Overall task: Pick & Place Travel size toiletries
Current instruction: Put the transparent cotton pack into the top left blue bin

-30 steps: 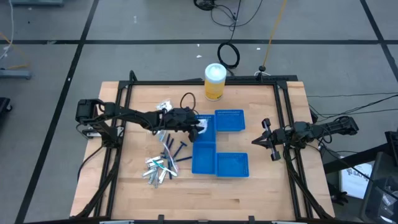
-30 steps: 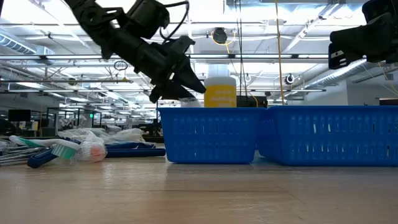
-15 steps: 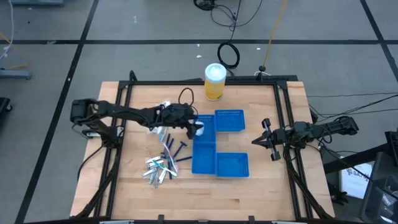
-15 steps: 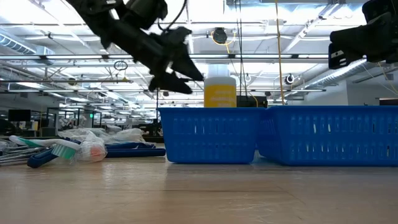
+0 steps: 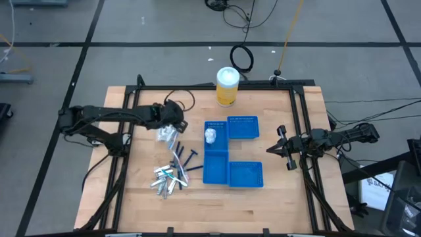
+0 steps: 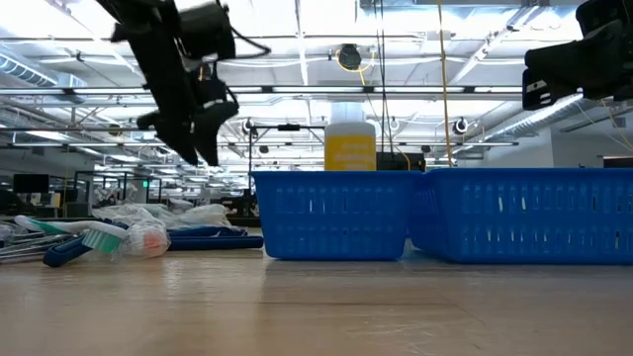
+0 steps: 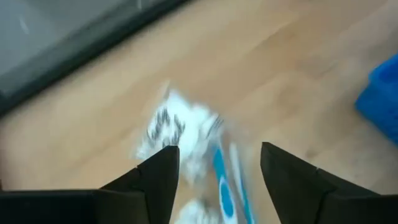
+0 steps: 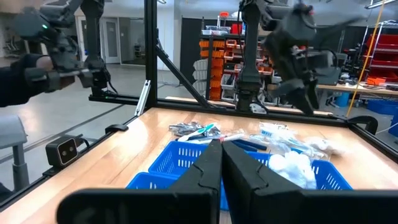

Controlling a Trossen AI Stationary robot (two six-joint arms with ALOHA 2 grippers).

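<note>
I see my left gripper up in the air, left of the blue trays, right over a little pile of white packets. Its two fingers are spread apart and hold nothing. One white packet lies inside the tray nearest that pile. More toiletries, with toothbrushes and dark blue razors, lie on the table left of the trays. My right gripper waits to the right of the trays, squeezed closed and empty.
</note>
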